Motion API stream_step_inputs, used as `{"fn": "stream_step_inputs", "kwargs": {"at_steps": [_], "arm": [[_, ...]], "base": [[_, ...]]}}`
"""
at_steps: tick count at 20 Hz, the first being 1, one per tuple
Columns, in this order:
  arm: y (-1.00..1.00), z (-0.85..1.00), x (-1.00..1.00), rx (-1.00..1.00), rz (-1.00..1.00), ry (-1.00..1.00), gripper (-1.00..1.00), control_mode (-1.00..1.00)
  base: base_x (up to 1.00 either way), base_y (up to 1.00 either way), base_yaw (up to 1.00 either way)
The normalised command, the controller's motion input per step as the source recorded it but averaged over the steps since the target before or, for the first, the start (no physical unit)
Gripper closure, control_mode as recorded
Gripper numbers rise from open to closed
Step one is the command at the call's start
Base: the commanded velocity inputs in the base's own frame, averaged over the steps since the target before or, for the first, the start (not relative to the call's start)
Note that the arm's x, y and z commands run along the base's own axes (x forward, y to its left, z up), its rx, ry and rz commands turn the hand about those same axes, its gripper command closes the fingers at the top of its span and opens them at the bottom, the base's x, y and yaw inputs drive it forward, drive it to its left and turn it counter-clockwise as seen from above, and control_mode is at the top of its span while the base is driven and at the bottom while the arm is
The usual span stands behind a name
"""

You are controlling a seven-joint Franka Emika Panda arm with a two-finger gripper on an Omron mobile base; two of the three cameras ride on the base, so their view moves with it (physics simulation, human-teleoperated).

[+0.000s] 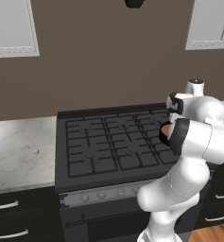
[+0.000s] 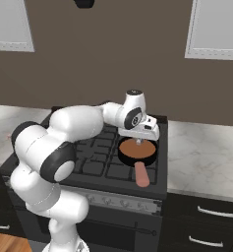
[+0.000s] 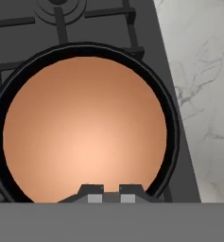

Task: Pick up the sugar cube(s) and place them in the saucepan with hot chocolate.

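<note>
The saucepan [image 3: 173, 124], a round black pan full of brown hot chocolate, sits on the stove's front right burner. Its pinkish-red handle [image 2: 141, 175] points toward the front edge. My gripper [image 2: 139, 142] hangs straight above the liquid, just over the pan [image 2: 123, 156]. In the hand view the gripper [image 3: 111, 197] is shut, its two tips close together, and I cannot make out anything between them. An orange-tan sugar cube [image 1: 35, 151] lies on the marble counter left of the stove, far from the gripper. A sliver of the saucepan [image 1: 165, 128] peeks out behind my arm.
The black gas stove [image 1: 108, 142] has raised grates and a row of knobs [image 1: 101, 194] along its front. Marble counters flank it on the left [image 1: 14, 156] and right [image 2: 201, 152]. Dark drawers sit below, and wall cabinets [image 2: 216, 29] hang above.
</note>
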Motion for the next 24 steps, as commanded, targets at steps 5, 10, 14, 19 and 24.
{"fn": "stream_step_inputs", "kwargs": {"at_steps": [5, 10, 14, 19, 24], "arm": [[0.02, 0.00, 0.06, 0.00, 0.00, 0.00, 1.00, -1.00], [0.00, -0.07, 0.15, 0.01, 0.00, 0.00, 1.00, -1.00], [0.00, -0.23, 0.15, 0.04, 0.00, 0.00, 1.00, -1.00], [0.00, -0.20, 0.08, 0.04, 0.00, 0.00, 1.00, -1.00], [0.00, -0.11, 0.06, 0.02, 0.00, 0.00, -1.00, -1.00]], "base": [[0.00, 0.00, 0.00], [0.00, 0.00, 0.00], [0.00, 0.00, 0.00], [0.00, 0.00, 0.00], [0.00, 0.00, 0.00]]}}
